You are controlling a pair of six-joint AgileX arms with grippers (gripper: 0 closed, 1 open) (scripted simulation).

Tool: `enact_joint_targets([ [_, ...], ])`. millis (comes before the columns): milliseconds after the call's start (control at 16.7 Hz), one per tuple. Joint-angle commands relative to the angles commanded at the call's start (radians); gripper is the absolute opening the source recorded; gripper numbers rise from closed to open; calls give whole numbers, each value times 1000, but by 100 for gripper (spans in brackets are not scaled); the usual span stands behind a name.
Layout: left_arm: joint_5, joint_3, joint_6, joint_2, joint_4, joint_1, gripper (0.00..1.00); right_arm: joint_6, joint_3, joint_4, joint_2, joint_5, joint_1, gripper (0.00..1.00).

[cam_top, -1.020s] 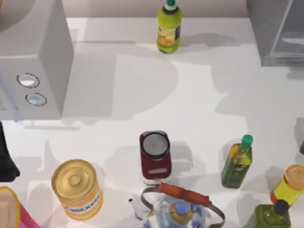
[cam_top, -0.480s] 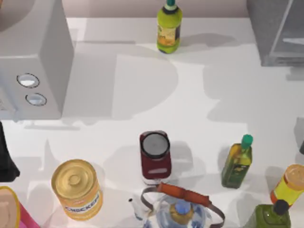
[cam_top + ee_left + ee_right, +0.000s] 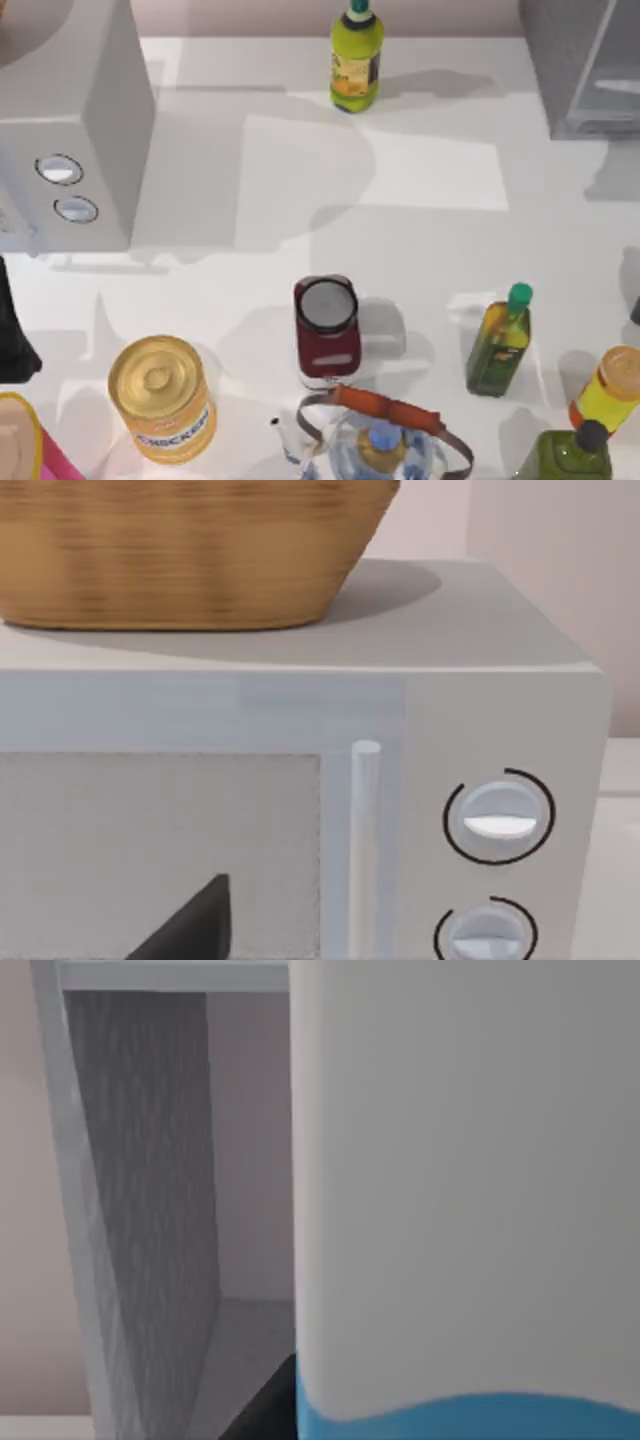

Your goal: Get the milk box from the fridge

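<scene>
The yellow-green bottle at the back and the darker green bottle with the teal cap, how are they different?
The yellow-green bottle is bright lime and chubby; the darker bottle is deep olive and slimmer. The yellow-green bottle has a dark green cap, the darker bottle a teal one. The yellow-green bottle stands at the table's far edge, the darker bottle nearer the front right. Both stand upright and wear a label.

setting: rendered kitchen countertop. evidence: grey microwave (image 3: 70, 130) with two round dials at the counter's left edge, fridge (image 3: 585, 65) at the far right corner, oil bottle (image 3: 498, 342), tin can (image 3: 162, 397), porcelain kettle (image 3: 375, 440) along the near edge.
</scene>
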Motion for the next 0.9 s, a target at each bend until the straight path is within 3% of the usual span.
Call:
enact_joint_targets([
  [600, 0, 0, 0, 0, 0, 0, 100, 1, -454, -579, -1028, 108, 123, 0],
  [900, 0, 0, 0, 0, 0, 0, 100, -4, -578, -747, -1316, 145, 167, 0],
])
